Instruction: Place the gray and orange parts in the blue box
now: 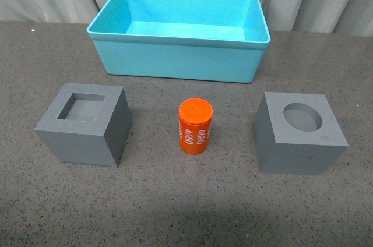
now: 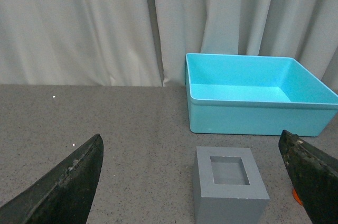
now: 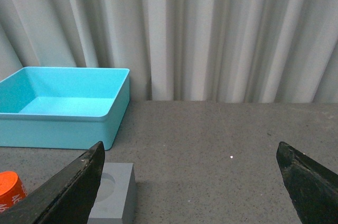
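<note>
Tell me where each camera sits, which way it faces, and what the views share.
Front: on the robot's body, looking forward and down at the box, square-recess cube, cylinder and round-recess cube; no arm shows.
Left wrist: on the left arm, raised over the table, facing the curtain; the open left gripper shows, with the square-recess cube and box beyond.
Right wrist: on the right arm, facing the curtain; the open right gripper shows, with the round-recess cube, cylinder and box beyond.
Shared: all three show the box.

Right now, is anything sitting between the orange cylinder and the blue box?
Nothing visible. Only bare tabletop separates the orange cylinder from the blue box; the square-recess cube and round-recess cube stand off to either side.
</note>
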`<state>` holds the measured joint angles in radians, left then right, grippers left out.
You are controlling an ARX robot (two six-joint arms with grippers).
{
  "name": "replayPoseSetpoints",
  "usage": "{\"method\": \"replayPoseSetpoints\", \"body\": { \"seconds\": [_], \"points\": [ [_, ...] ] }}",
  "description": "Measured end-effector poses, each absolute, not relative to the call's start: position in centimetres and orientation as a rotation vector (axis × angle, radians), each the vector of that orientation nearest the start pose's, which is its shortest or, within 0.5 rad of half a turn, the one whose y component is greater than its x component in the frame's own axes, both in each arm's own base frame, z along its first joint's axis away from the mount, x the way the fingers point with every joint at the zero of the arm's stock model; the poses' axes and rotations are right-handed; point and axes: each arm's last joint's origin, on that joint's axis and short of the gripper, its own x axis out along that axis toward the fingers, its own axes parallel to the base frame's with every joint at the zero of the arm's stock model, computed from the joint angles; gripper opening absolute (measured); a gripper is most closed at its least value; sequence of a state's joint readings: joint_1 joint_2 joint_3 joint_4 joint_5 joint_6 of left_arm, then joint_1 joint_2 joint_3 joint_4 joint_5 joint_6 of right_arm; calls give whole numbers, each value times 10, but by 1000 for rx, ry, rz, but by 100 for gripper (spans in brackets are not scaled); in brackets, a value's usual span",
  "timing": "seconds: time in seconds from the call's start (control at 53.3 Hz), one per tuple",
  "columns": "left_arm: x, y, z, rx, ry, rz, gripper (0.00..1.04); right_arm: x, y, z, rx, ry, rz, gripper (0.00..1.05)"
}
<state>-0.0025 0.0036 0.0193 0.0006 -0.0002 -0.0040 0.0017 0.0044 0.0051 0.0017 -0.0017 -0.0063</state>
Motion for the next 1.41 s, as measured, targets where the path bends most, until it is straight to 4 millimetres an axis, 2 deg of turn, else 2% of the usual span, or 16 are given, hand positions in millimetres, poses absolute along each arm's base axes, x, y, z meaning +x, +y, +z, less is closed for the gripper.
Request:
{"method": "replayPoseSetpoints", "body": {
  "seconds": [1.069, 1.107, 1.182, 1.313, 1.407],
  "points": [
    [97, 0, 170, -4, -16, -2, 98, 98, 0, 164, -38, 6, -23, 95],
    [97, 0, 170, -4, -16, -2, 98, 100, 0, 164, -129, 35, -93, 95],
    [97, 0, 170, -4, -16, -2, 98, 109, 1, 165, -214, 92, -83, 95],
    [97, 0, 170, -4, -16, -2, 98, 130, 8, 173, -226, 142, -16, 95],
    [97, 0, 170, -4, -16, -2, 98, 154, 15, 178, -202, 213, 39, 95]
  ]
}}
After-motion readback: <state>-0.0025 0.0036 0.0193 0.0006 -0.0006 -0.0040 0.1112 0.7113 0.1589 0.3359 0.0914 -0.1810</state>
